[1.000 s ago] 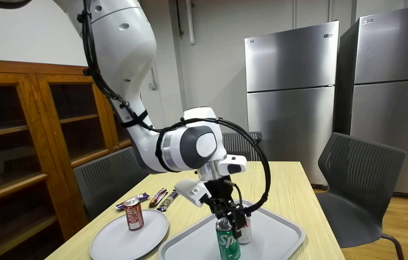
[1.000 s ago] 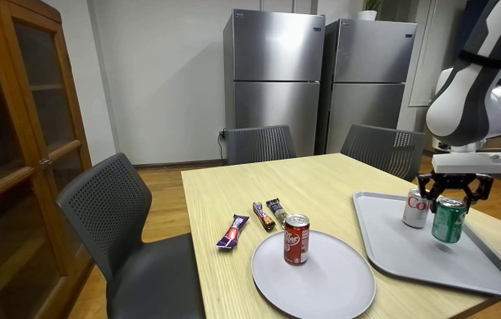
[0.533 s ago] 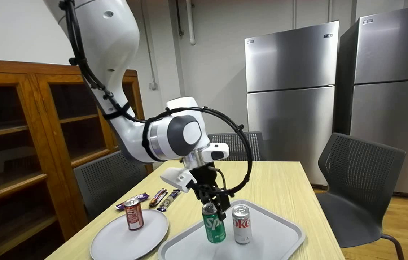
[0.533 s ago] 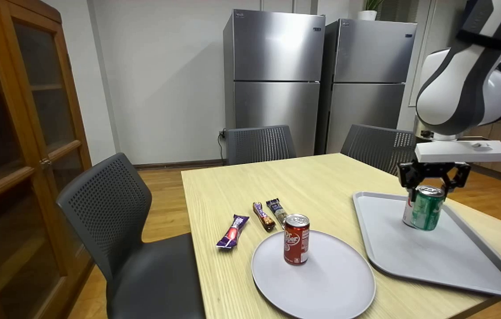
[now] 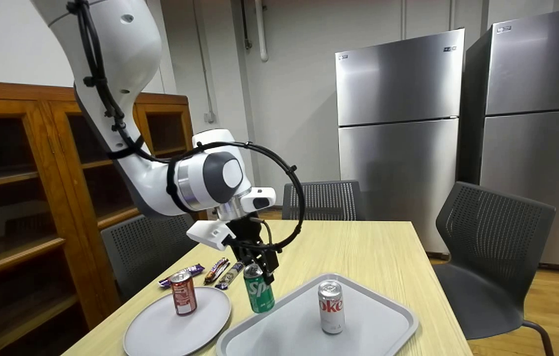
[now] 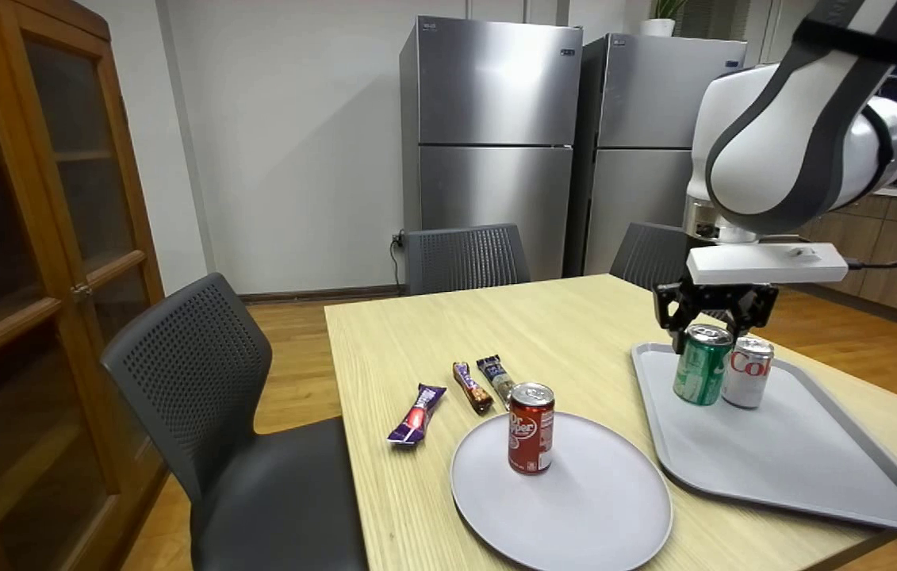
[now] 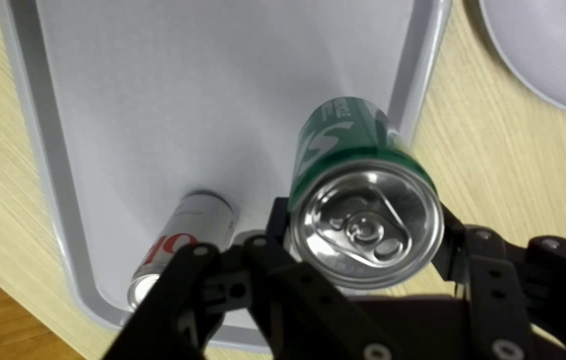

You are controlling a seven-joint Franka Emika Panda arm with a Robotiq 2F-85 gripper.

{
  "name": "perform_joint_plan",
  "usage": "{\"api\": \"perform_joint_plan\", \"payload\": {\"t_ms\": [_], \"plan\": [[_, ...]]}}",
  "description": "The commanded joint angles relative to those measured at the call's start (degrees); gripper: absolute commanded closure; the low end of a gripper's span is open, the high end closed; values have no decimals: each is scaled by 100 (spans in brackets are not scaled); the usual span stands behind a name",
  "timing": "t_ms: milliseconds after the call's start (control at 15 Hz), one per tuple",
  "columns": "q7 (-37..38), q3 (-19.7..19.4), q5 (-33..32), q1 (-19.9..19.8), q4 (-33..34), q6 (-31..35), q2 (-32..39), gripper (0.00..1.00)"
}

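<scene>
My gripper [image 7: 364, 229] is shut on a green Sprite can [image 7: 348, 132], with one finger on each side near its top. In both exterior views the gripper [image 5: 258, 271] [image 6: 708, 337] holds the can [image 5: 260, 295] [image 6: 700, 377] nearly upright, raised over the edge of the grey tray [image 5: 373, 311] nearest the plate. A silver Diet Coke can [image 5: 331, 309] stands on the tray, apart from the Sprite can; it also shows in the wrist view [image 7: 185, 230]. A red Dr Pepper can [image 6: 530, 428] stands on the round grey plate [image 6: 599, 500] beside the tray.
Three wrapped snack bars [image 6: 416, 415] [image 6: 471, 387] [image 6: 496, 376] lie on the wooden table [image 6: 575, 341] behind the plate. Dark chairs [image 5: 487, 262] [image 6: 234, 420] stand around the table. A wooden cabinet [image 5: 22, 212] and two steel refrigerators [image 5: 398, 138] stand farther back.
The gripper and Sprite can have moved across the tray towards the plate side, leftward in both exterior views, and risen somewhat. The Diet Coke can is now uncovered. The other things have stayed put.
</scene>
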Motion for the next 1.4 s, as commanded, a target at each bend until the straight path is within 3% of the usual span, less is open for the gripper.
{"api": "perform_joint_plan", "payload": {"t_ms": [0,733,1333], "plan": [[303,351,-133,74,-57,-197,-276,61],[687,1168,-13,381,167,-307,-52,61],[859,1361,62,561,561,-417,405,61]]}}
